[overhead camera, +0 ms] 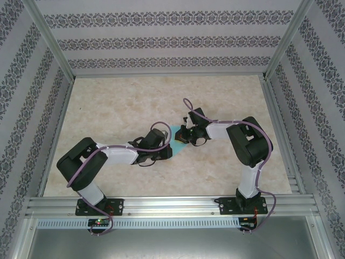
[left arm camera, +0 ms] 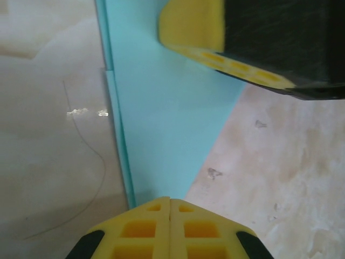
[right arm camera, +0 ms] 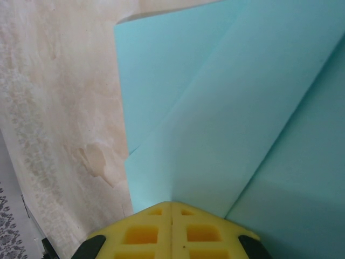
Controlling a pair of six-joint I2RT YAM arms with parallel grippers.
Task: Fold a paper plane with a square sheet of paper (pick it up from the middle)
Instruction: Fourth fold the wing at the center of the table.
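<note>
Left wrist view: the left fingers (left arm camera: 170, 209) are pressed together with no gap. Their tips sit at the narrow near end of the paper (left arm camera: 167, 108), where a folded edge runs straight up to them. Whether a layer is nipped between them or only pressed down cannot be told. The paper lies on the worktop (left arm camera: 280, 162) as a tapering turquoise shape with a doubled edge along its left side. The right fingers (left arm camera: 194, 24) bear on the far end of the paper, apparently to stop it sliding while the crease is worked. Right wrist view: the right fingers (right arm camera: 171, 211) are likewise closed tight, with their tips on the paper between two diagonal fold edges. This placement suits holding overlapping flaps down. Top view: both arms reach inward and meet over the paper, which lies in the middle of the worktop, largely covered by the two wrists. The left fingers are at its left side and the right fingers at its far right side. Judgement: folding is under way, the plane is not yet finished, and the paper has not been lifted.
</note>
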